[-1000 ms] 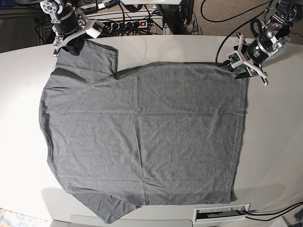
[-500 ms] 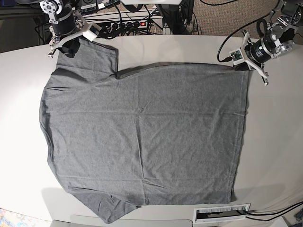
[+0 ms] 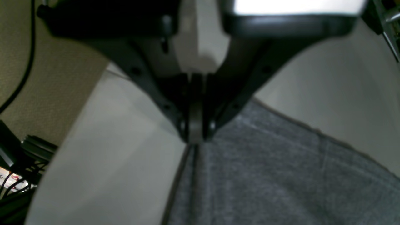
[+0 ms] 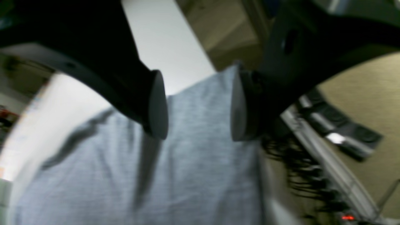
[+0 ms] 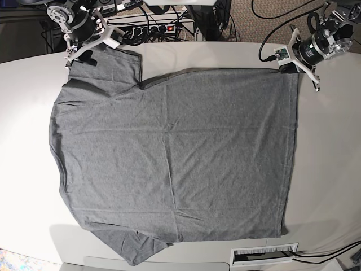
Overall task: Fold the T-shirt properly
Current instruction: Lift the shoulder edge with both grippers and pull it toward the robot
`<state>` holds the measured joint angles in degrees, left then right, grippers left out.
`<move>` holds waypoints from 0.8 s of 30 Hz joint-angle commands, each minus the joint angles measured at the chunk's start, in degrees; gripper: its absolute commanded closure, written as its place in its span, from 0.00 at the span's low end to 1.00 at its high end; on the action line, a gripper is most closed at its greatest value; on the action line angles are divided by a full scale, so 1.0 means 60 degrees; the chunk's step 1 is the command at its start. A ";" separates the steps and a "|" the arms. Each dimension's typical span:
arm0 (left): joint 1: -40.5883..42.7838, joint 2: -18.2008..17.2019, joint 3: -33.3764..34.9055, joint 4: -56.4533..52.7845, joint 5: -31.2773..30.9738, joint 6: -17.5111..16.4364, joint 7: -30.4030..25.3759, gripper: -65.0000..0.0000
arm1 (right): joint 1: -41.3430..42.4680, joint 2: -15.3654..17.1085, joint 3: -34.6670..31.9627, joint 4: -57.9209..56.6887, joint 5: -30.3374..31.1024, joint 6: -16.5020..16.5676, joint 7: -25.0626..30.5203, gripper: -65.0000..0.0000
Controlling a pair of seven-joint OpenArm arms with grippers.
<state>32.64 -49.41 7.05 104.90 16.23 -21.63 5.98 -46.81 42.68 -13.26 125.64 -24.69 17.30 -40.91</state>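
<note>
base view is bright and evenly lit from overhead, sharp all over, with only soft shadows along the near edge of the worktop. both wrist views are way dimmer and mushy. the left end effector is a dark out-of-focus silhouette with a blown-out white patch at the top edge. right wrist view has motion smear, t-shirt weave blurred.

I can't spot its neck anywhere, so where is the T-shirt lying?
In the base view the T-shirt lies spread flat across the white table, one sleeve at upper left, its far right corner beneath the left gripper.
</note>
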 commanded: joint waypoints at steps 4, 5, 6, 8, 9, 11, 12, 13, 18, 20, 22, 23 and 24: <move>0.0117 -0.0153 0.0011 -0.0015 0.0073 -0.0226 0.0259 1.00 | -0.0047 0.0113 0.0040 -0.0284 0.0284 0.0069 0.0146 0.49; 0.0117 -0.0153 0.0011 -0.0015 0.0076 -0.0226 0.0259 1.00 | -0.0047 0.0113 0.0040 -0.0412 0.0288 0.0069 0.0197 0.49; 0.0117 -0.0153 0.0011 -0.0015 0.0076 -0.0226 0.0255 1.00 | -0.0047 0.0113 0.0040 -0.0532 0.0291 0.0073 0.0277 0.49; 0.0113 -0.0153 0.0011 -0.0015 0.0076 -0.0226 0.0208 1.00 | 0.0011 0.0113 0.0040 -0.0761 0.0291 0.0069 0.0335 0.49; 0.0117 -0.0153 0.0011 -0.0015 0.0073 -0.0226 0.0124 1.00 | 0.0066 0.0113 0.0040 -0.0878 0.0288 0.0069 0.0331 0.49; 0.0117 -0.0149 0.0011 -0.0015 0.0073 -0.0226 0.0066 1.00 | 0.0222 0.0109 0.0040 -0.1096 0.0288 0.0069 0.0328 0.49; 0.0113 -0.0153 0.0011 -0.0015 0.0073 -0.0226 0.0073 1.00 | 0.0299 0.0109 0.0040 -0.1180 0.0288 0.0069 0.0321 0.49; 0.0117 -0.0153 0.0011 -0.0018 0.0076 -0.0229 0.0073 1.00 | 0.0350 0.0113 0.0040 -0.1217 0.0288 0.0069 0.0310 0.49; 0.0117 -0.0153 0.0011 -0.0018 0.0073 -0.0229 0.0076 1.00 | 0.0393 0.0113 0.0040 -0.1209 0.0211 0.0051 0.0270 0.74; 0.0117 -0.0153 0.0011 -0.0018 0.0069 -0.0229 0.0076 1.00 | 0.0393 0.0113 0.0040 -0.1206 0.0211 0.0051 0.0109 0.94; 0.0124 -0.0153 0.0011 -0.0018 0.0069 -0.0229 0.0080 1.00 | 0.0393 0.0113 0.0040 -0.1191 0.0215 0.0051 -0.0135 1.00; 0.0124 -0.0153 0.0011 -0.0018 0.0069 -0.0233 0.0080 1.00 | 0.0393 0.0113 0.0040 -0.1188 0.0215 0.0051 -0.0226 1.00; 0.0135 -0.0153 0.0011 -0.0018 0.0069 -0.0237 0.0084 1.00 | 0.0393 0.0113 0.0040 -0.1177 0.0219 0.0051 -0.0339 1.00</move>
<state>32.69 -49.43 7.05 104.84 16.40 -21.45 5.37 -44.58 42.65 -13.41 118.15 -22.44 18.26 -41.63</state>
